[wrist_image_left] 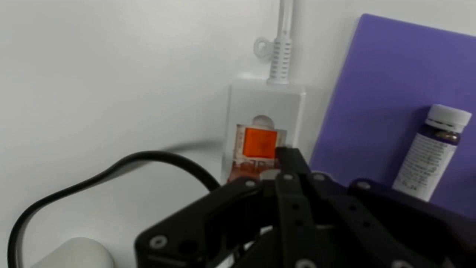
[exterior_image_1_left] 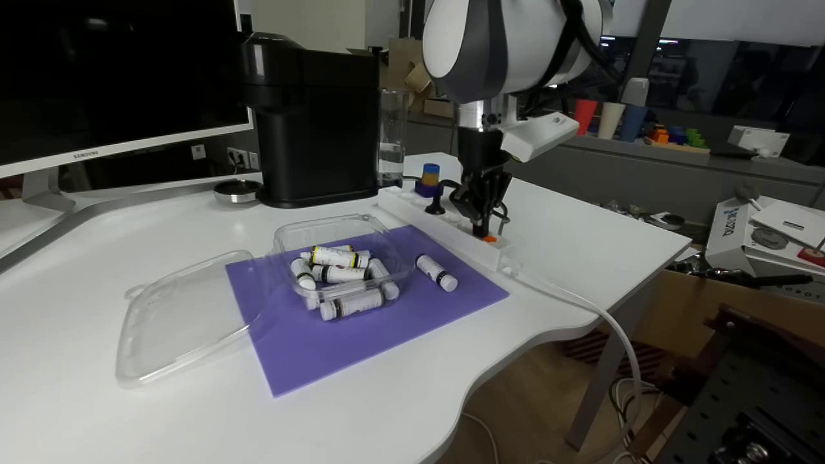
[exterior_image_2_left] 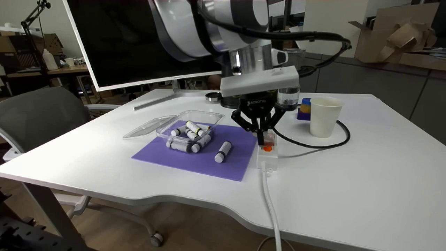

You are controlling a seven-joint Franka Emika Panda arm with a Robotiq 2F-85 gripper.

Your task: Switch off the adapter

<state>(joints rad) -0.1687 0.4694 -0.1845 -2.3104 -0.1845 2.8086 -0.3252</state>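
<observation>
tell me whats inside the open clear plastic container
Several small white-labelled bottles lie piled in the clear container. Upper ones partly cover lower ones, so the exact count is unclear.

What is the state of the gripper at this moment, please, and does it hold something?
Gripper: closed, holding nothing visible, by the orange switch on the adapter; whether it touches cannot be told.

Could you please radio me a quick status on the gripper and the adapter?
Gripper shut, fingertips beside orange switch, contact unclear. Adapter on table, alongside purple mat. Nothing else seen over the switch.
</observation>
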